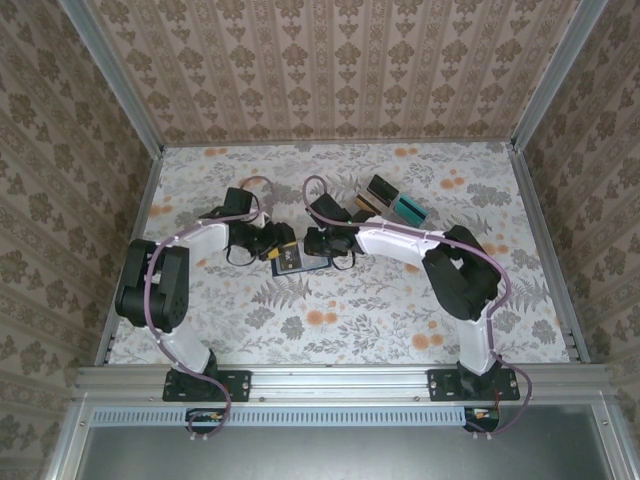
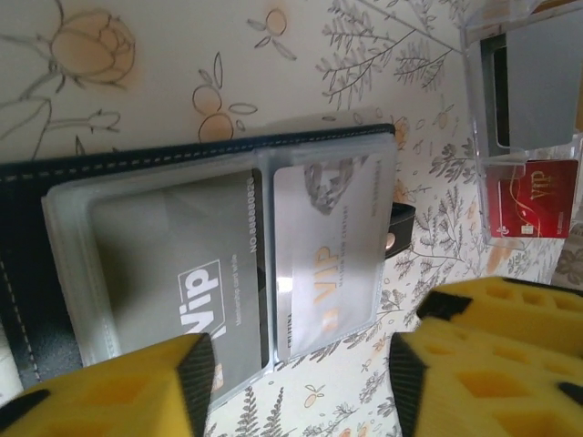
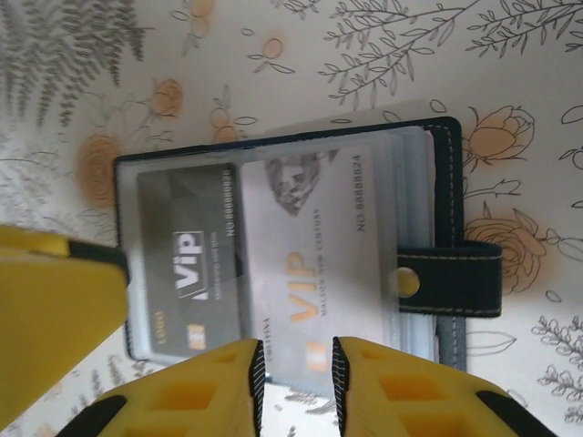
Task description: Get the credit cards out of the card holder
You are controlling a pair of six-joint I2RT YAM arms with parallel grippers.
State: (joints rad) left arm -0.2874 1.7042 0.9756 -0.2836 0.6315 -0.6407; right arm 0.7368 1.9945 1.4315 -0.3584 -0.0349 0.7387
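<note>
Silver card (image 3: 319, 246) sits sleeved in open holder (image 3: 446, 182) mid-table, beside grey card (image 2: 173, 273). Right gripper (image 3: 298, 382) narrow at its edge (no pinch visible), left gripper (image 2: 301, 360) half-wide over holder. Catch card only, not sleeve; pull straight.

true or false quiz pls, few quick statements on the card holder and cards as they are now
1. The card holder lies open on the table. True.
2. Both of its cards lie loose on the table. False: the dark grey card and the silver card sit in its clear sleeves.
3. A red card sits in the clear tray. True.
4. The snap tab holds the holder closed. False: the holder is open and the tab is undone.
</note>
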